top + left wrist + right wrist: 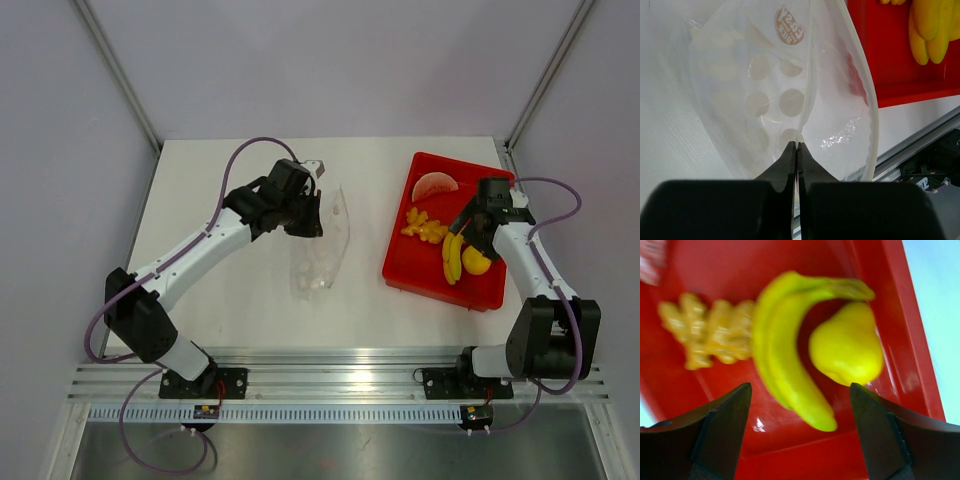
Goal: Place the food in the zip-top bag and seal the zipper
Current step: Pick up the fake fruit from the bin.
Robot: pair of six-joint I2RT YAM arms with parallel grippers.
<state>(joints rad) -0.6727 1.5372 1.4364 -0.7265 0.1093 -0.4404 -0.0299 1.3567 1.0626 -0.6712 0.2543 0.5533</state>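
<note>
- My left fingers [791,157] are clenched on one lip of the zip-top bag [765,95], pinching it at the mouth edge.
- The bag lies mid-desk, left of the red tray [492,297] and apart from it, with a strip of bare desk [215,170] between them.
- From the left wrist view the mouth gapes: the pinched lip runs up the middle, and the other lip with the zipper [874,135] bows out to the right toward the tray.
- The bag's spotted face is on the left, and I see nothing inside it.
- My right fingers [727,417] are spread wide and released over the tray's right half, holding nothing.
- The banana [777,345] lies between and ahead of the fingertips, with room on both sides.
- The yellow lump [847,347] sits in the banana's curve, close to the tray's right wall.
- The orange-yellow knobbly pieces [710,332] lie just beside the banana on its other side.
- The watermelon slice [435,185] sits alone near the tray's far edge.
- There is open desk left of the bag and behind it.
</note>
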